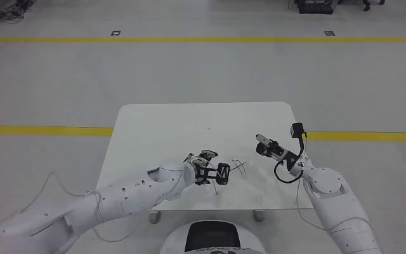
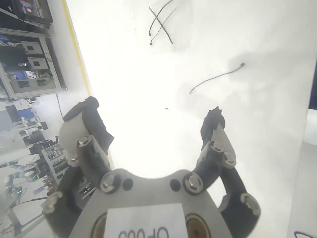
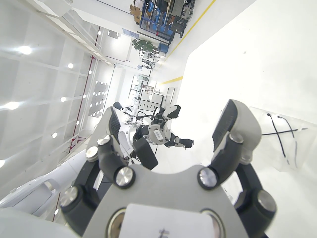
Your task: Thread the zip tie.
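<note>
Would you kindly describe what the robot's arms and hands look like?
The left arm and right arm are white shells with thin cables alongside. The left hand and right hand each have a grey metal base, silver screws, a white label and black-and-white fingers.

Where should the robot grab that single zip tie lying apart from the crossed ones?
Probably near the strap's plain end, leaving the small head free for threading. The single zip tie lies flat on the table, thin and gently curved, so coming straight down with jaws astride the strap looks best. The open left gripper is nearest.
</note>
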Robot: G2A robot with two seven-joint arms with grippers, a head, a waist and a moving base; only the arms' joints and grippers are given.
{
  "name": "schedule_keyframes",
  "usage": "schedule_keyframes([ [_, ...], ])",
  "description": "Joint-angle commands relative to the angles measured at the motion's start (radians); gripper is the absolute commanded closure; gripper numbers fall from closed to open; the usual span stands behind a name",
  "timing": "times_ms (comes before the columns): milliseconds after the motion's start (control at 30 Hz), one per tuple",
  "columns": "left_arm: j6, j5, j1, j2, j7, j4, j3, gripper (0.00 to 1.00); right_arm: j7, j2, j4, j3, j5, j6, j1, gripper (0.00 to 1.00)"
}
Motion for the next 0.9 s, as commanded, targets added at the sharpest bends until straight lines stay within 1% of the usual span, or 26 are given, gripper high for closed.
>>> schedule_keyframes([
  [0, 0.000, 0.000, 0.006, -0.012, -0.011, 0.008, 0.000, 0.00, 0.000, 0.000, 0.000, 0.000, 0.000, 0.000, 0.000, 0.00],
  [67, 0.000, 0.000, 0.014, -0.028, -0.034, 0.019, 0.000, 0.00, 0.000, 0.000, 0.000, 0.000, 0.000, 0.000, 0.000, 0.00],
  [167, 0.000, 0.000, 0.026, -0.060, -0.076, 0.054, 0.000, 0.00, 0.000, 0.000, 0.000, 0.000, 0.000, 0.000, 0.000, 0.00],
  [200, 0.000, 0.000, 0.029, -0.076, -0.090, 0.070, 0.000, 0.00, 0.000, 0.000, 0.000, 0.000, 0.000, 0.000, 0.000, 0.00],
  [300, 0.000, 0.000, 0.038, -0.115, -0.115, 0.114, 0.000, 0.00, 0.000, 0.000, 0.000, 0.000, 0.000, 0.000, 0.000, 0.00],
  [333, 0.000, 0.000, 0.042, -0.133, -0.133, 0.136, 0.000, 0.00, 0.000, 0.000, 0.000, 0.000, 0.000, 0.000, 0.000, 0.00],
  [367, 0.000, 0.000, 0.045, -0.147, -0.144, 0.150, 0.000, 0.00, 0.000, 0.000, 0.000, 0.000, 0.000, 0.000, 0.000, 0.00],
  [400, 0.000, 0.000, 0.050, -0.162, -0.147, 0.162, 0.000, 0.00, 0.000, 0.000, 0.000, 0.000, 0.000, 0.000, 0.000, 0.00],
  [433, 0.000, 0.000, 0.057, -0.181, -0.147, 0.181, 0.000, 0.00, 0.000, 0.000, 0.000, 0.000, 0.000, 0.000, 0.000, 0.00],
  [533, 0.000, 0.000, 0.073, -0.222, -0.177, 0.233, 0.000, 0.00, 0.000, 0.000, 0.000, 0.000, 0.000, 0.000, 0.000, 0.00],
  [567, 0.000, 0.000, 0.079, -0.239, -0.189, 0.258, 0.000, 0.00, 0.000, 0.000, 0.000, 0.000, 0.000, 0.000, 0.000, 0.00],
  [667, 0.000, 0.000, 0.083, -0.274, -0.200, 0.306, 0.000, 0.00, 0.000, 0.000, 0.000, 0.000, 0.000, 0.000, 0.000, 0.00],
  [700, 0.000, 0.000, 0.077, -0.279, -0.201, 0.311, 0.000, 0.00, 0.000, 0.000, 0.000, 0.000, 0.000, 0.000, 0.000, 0.00],
  [867, 0.000, 0.000, 0.077, -0.279, -0.201, 0.311, 0.000, 0.00, 0.000, 0.000, 0.000, 0.000, 0.000, 0.000, 0.000, 0.00],
])
